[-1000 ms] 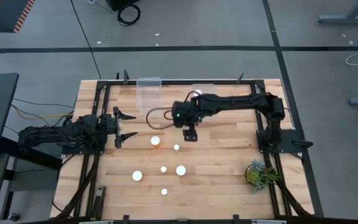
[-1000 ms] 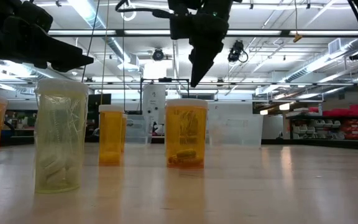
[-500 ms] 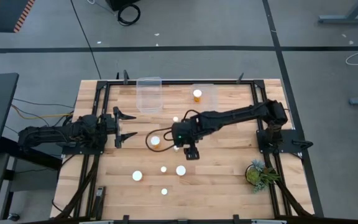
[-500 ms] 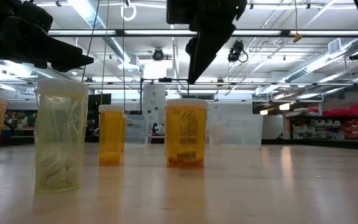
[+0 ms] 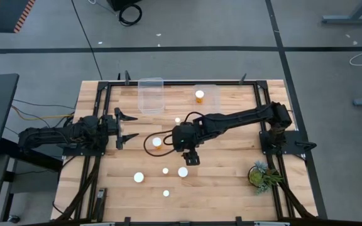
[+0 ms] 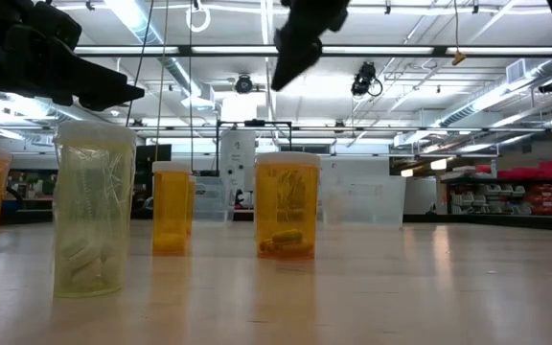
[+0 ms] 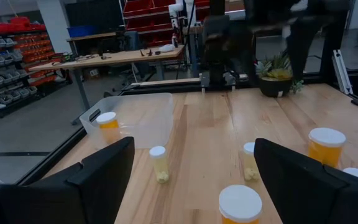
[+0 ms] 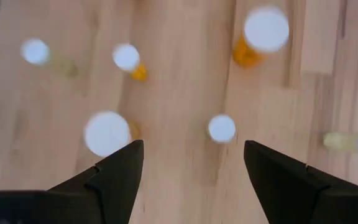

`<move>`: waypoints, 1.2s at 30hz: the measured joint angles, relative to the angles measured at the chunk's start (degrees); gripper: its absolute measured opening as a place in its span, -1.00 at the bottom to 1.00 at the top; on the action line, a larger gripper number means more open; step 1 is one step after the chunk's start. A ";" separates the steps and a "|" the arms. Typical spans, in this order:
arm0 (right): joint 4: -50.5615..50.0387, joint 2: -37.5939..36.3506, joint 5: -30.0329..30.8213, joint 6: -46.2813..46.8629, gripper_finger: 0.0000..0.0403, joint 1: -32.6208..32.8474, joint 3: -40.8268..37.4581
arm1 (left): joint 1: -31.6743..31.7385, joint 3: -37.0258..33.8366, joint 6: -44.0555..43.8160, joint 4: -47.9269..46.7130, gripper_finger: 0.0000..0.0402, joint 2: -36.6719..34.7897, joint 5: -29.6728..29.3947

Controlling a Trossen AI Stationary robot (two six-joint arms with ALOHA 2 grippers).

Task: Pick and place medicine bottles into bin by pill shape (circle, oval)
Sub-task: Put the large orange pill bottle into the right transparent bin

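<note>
We saw the right gripper point(image 5: 191, 157) hanging over the middle of the wooden table point(image 5: 231, 169), up in the air. Its two dark fingers point(image 8: 118, 171) stood wide apart, and nothing was between them. From its own camera we looked down on white caps, all blurry. One small capped bottle point(image 8: 222, 129) sat on the table just ahead of the open fingers.

From above, a wide bottle point(image 5: 183, 171) stood just below the right gripper, close to it. A thin bottle point(image 5: 165, 170) stood next to that one. Another wide bottle point(image 5: 157, 142) stood beside the arm, on the side toward the other arm. Two more bottles point(image 5: 139, 177) stood farther off, near the table's front edge.

One bottle point(image 5: 199, 95) already sat inside a clear bin point(image 5: 213, 93), well away from the gripper, at the back of the table. A second clear bin point(image 5: 150, 95) stood beside it. We could not tell which pill shapes were in them.

The left gripper point(image 5: 126, 127) waited at the left side of the table, with its fingers point(image 7: 107, 171) wide apart and holding nothing.

A small green plant point(image 5: 261, 175) stood near the right arm's base.
</note>
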 joint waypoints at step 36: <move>-12.79 20.38 -2.08 -14.65 0.41 8.73 24.29 | -0.01 0.02 -0.01 -0.15 0.70 -0.01 0.02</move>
